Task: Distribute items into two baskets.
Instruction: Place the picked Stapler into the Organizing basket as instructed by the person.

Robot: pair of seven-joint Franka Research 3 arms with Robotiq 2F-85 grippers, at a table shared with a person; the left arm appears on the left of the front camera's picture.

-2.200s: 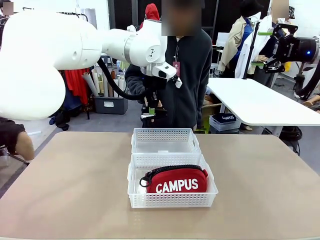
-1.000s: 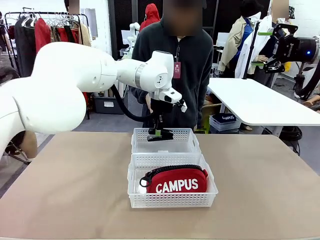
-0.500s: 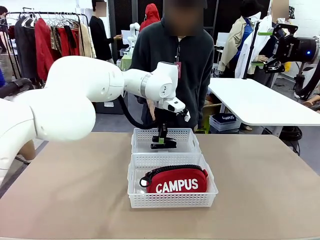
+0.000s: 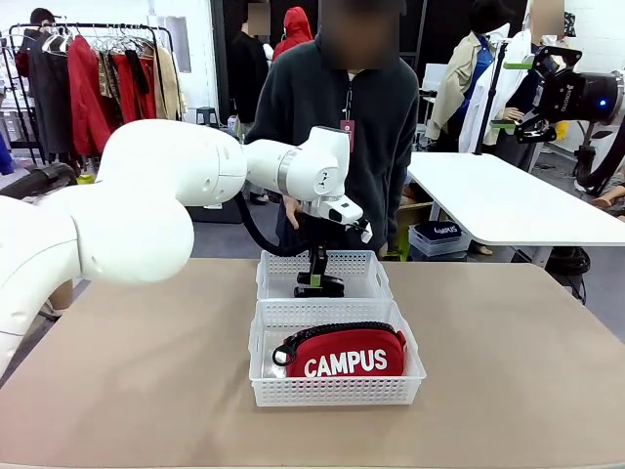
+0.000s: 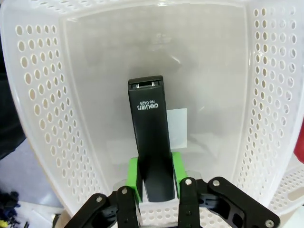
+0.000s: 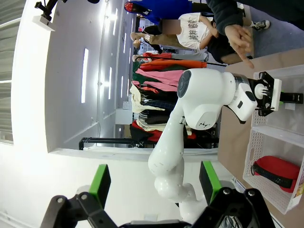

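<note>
The black stapler (image 5: 148, 133) is clamped at one end between the green pads (image 5: 134, 180) of my left gripper (image 5: 156, 179). It is down inside the far basket (image 4: 371, 266), over the white label (image 5: 178, 127) on the bottom, and I cannot tell whether it touches. From the front, the left gripper (image 4: 318, 283) reaches down into that basket. In the near basket (image 4: 337, 393) the red CAMPUS pouch (image 4: 347, 354) lies flat. High at the right, my right gripper (image 4: 508, 95) is held open with nothing in it; its fingers (image 6: 99, 184) stand far apart.
A person in a dark top stands just behind the far basket, one hand (image 6: 240, 39) close to the table edge. The two baskets touch end to end at the middle of the tan table (image 4: 127, 371). A white table (image 4: 508, 200) stands at back right.
My left arm has come down and forward, lowering the stapler from above the far basket's rim into the basket. The pouch and the right arm have stayed put.
</note>
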